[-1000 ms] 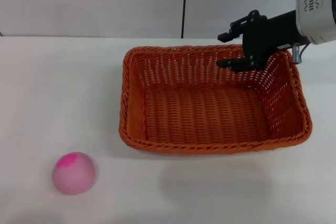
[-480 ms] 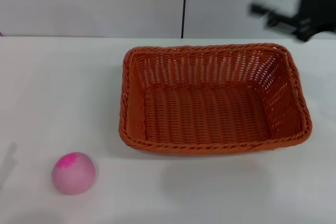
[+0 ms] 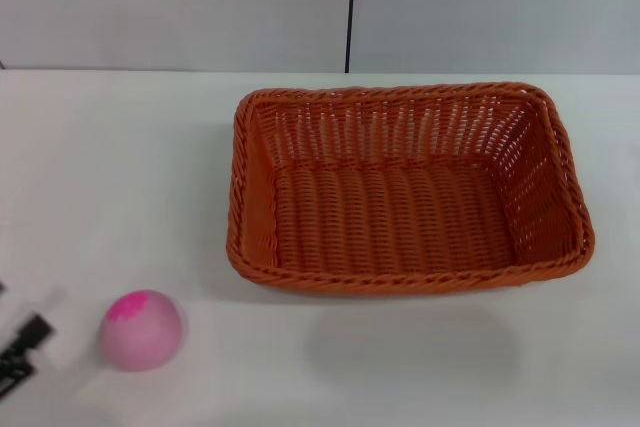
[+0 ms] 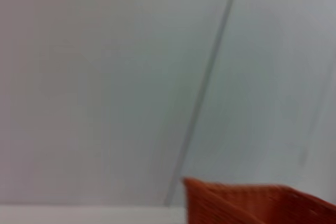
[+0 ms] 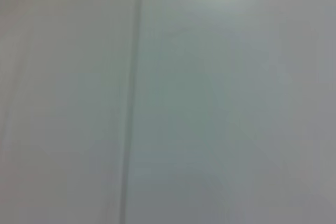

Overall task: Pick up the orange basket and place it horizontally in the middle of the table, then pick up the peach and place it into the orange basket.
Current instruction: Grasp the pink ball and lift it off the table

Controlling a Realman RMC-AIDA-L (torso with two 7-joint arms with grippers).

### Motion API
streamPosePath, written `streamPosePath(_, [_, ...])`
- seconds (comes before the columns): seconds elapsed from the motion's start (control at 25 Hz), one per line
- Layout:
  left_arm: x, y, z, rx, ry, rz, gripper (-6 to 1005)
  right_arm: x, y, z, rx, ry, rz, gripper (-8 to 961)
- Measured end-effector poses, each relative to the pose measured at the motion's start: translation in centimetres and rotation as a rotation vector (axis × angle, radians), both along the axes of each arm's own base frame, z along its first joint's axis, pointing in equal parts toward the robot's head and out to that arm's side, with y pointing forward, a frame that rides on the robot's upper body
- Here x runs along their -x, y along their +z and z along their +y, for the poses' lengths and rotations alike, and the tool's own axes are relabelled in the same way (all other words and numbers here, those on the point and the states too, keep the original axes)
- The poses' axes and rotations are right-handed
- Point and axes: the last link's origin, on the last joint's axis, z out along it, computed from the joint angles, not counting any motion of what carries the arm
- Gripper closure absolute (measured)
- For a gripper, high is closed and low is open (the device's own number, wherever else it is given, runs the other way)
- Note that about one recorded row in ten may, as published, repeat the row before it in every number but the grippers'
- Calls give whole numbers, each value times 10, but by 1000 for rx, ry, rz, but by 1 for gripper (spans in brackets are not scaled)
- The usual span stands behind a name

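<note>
The orange basket (image 3: 408, 187) lies lengthwise across the white table (image 3: 120, 177), right of centre, with nothing inside it. A corner of the orange basket (image 4: 257, 203) also shows in the left wrist view. The peach (image 3: 141, 329), pale pink with a magenta patch, rests near the front left of the table. My left gripper (image 3: 20, 349) pokes in at the left edge of the head view, low and just left of the peach, not touching it. My right gripper is out of view; its wrist camera faces only the wall.
A grey wall with a dark vertical seam (image 3: 351, 7) stands behind the table's far edge. Bare tabletop lies between the peach and the basket.
My right gripper rose from the basket's far right rim and left the view. My left gripper has entered at the lower left beside the peach. Basket and peach stayed put.
</note>
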Motion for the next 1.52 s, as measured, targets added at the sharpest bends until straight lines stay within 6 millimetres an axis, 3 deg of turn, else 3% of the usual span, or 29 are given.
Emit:
streamPosePath(0.2, [-7,-26,11,127,-30,8,225,-13,0,-12,-15,-62,35,428])
streamPosePath(0.44, [-12,-52,19,190,-23,32,227,-15,0,-16,-17,-68,35,428])
streamPosePath(1.04, [2,-61,39,190,73,121,231,-16,-6,-12,3,-86,57,429])
streamPosePath(1.28, [3,-61,39,187,75,124,416,-19,-8,-10,9,-108,60,429])
streamPosePath(1.52, [3,-60,40,181,78,121,534,-20,-10,-9,15,-119,72,429])
